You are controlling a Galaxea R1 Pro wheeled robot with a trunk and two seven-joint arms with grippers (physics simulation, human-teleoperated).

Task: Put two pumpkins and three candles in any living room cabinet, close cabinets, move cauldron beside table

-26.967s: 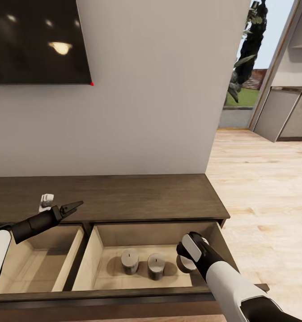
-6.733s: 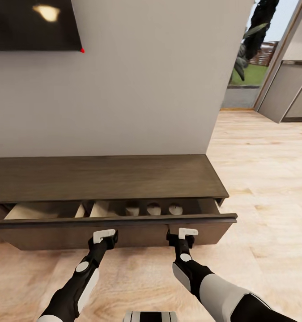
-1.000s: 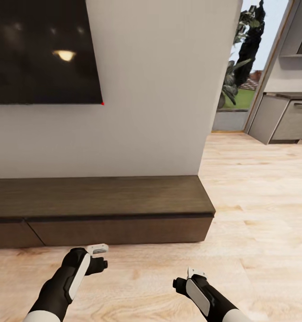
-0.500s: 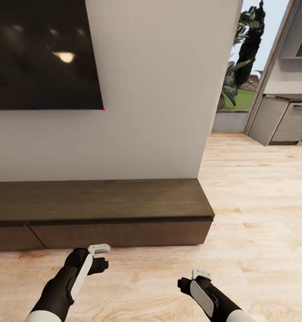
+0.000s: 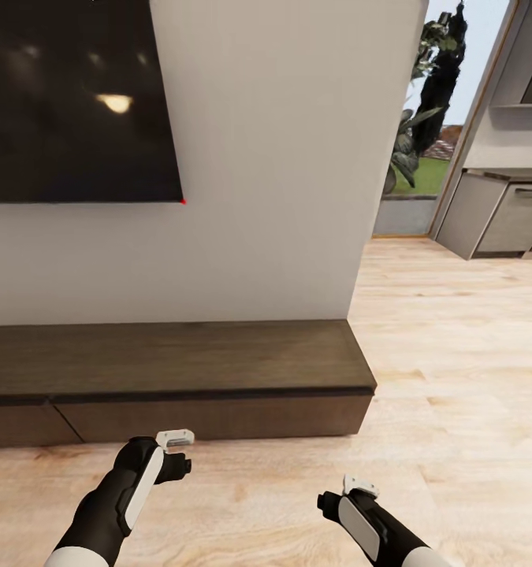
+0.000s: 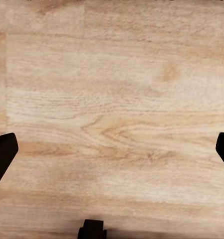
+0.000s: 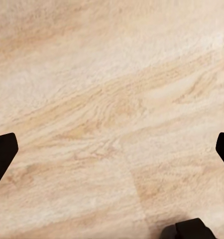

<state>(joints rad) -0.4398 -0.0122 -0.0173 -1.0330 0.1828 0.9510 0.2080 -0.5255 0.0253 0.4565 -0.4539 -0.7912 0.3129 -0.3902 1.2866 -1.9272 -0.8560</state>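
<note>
Cabinet closed, ahead of both hands. Left hand and right hand spread apart, empty, over floor.

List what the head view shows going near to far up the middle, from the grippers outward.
left gripper and right gripper over the wood floor → closed front of the cabinet → cabinet top → white wall with the black TV screen.
</note>
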